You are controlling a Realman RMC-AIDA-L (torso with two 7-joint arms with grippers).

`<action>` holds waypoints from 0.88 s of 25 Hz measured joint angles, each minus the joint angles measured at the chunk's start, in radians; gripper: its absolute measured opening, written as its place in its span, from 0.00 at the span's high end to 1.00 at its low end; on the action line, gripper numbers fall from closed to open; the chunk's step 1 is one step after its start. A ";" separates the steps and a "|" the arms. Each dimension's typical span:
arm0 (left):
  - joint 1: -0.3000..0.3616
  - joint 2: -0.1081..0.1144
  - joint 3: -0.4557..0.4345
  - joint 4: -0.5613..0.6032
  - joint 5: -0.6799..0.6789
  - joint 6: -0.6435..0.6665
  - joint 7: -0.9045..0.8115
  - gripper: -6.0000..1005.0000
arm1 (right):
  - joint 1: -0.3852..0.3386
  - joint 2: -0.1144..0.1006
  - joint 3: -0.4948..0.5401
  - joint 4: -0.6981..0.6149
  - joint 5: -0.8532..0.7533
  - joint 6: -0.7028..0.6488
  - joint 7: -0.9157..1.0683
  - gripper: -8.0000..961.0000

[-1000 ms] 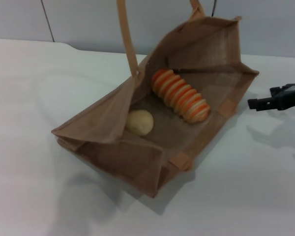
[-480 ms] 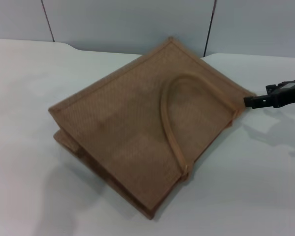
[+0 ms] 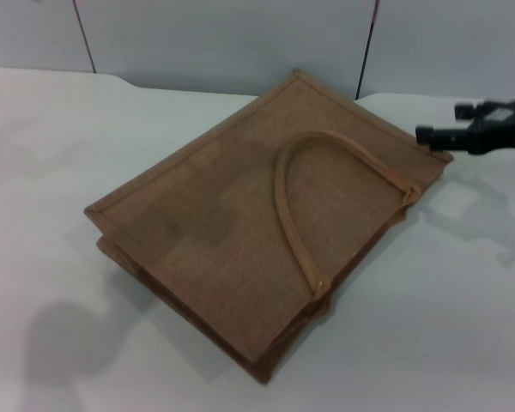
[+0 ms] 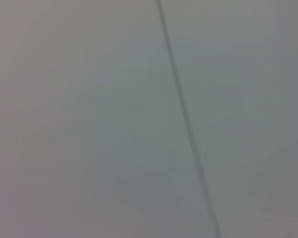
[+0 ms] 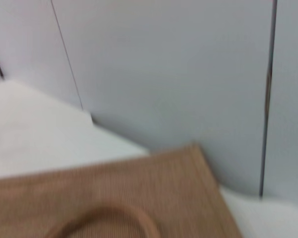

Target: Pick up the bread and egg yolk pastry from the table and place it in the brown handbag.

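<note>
The brown handbag (image 3: 215,223) lies flat on the white table (image 3: 60,154), its upper side folded down shut. One tan loop handle (image 3: 285,206) rests on top of it. The bread and the egg yolk pastry are both hidden. My right gripper (image 3: 442,123) hovers just off the bag's far right corner, open and holding nothing. The right wrist view shows the back corner of the handbag (image 5: 154,193) and part of the handle (image 5: 104,215). My left gripper does not appear in any view.
A grey panelled wall (image 3: 240,43) runs behind the table. The left wrist view shows only a wall panel with a dark seam (image 4: 184,119). Bare white tabletop surrounds the bag on the left, front and right (image 3: 446,326).
A second ago the bag stood open with the loaf and bun inside. Its side has since dropped shut over them, and the right gripper has moved up and away.
</note>
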 joint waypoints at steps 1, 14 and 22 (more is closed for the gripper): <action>0.028 0.000 0.033 -0.022 -0.051 0.066 0.076 0.13 | -0.014 0.002 -0.001 0.008 0.062 0.013 -0.068 0.06; 0.178 -0.004 0.277 -0.312 -0.725 0.431 0.852 0.20 | -0.045 0.007 0.003 0.508 1.006 0.073 -1.129 0.06; 0.184 -0.010 0.315 -0.537 -1.196 0.417 1.285 0.25 | 0.003 0.006 0.006 0.789 1.478 -0.007 -1.526 0.06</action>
